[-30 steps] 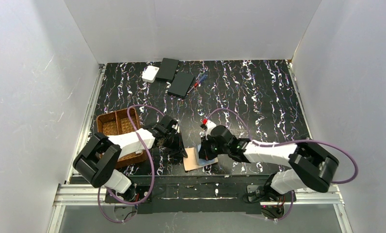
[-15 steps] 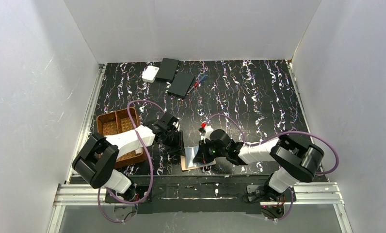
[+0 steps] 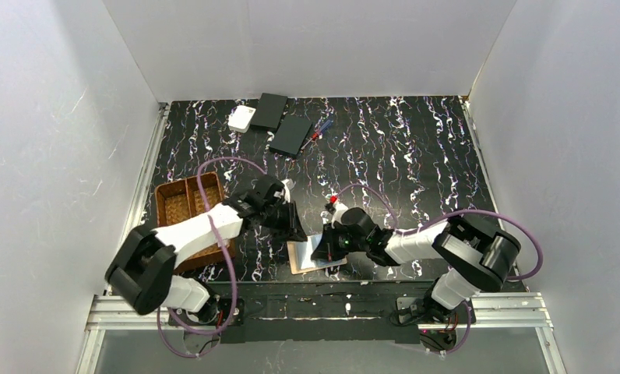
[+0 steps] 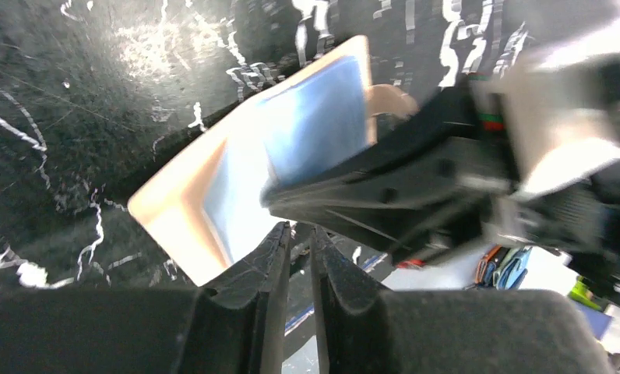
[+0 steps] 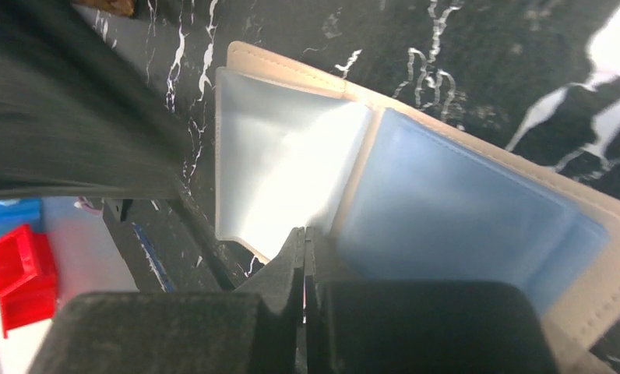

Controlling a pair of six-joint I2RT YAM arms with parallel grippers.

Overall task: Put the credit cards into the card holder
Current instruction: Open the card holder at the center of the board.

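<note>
Right wrist: open card holder

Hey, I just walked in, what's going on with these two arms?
Both arms are working over the tan card holder, which lies open on the table. The right end effector is shut, its tip at the holder's centre fold. The left end effector hovers by the holder's edge, jaws slightly apart. No credit card shows in either.

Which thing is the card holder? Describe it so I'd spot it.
Find the middle of the near edge of the black marbled table. The card holder lies open there, by the right gripper. It alone is tan with shiny clear pockets; the woven tray to its left is brown.
</note>
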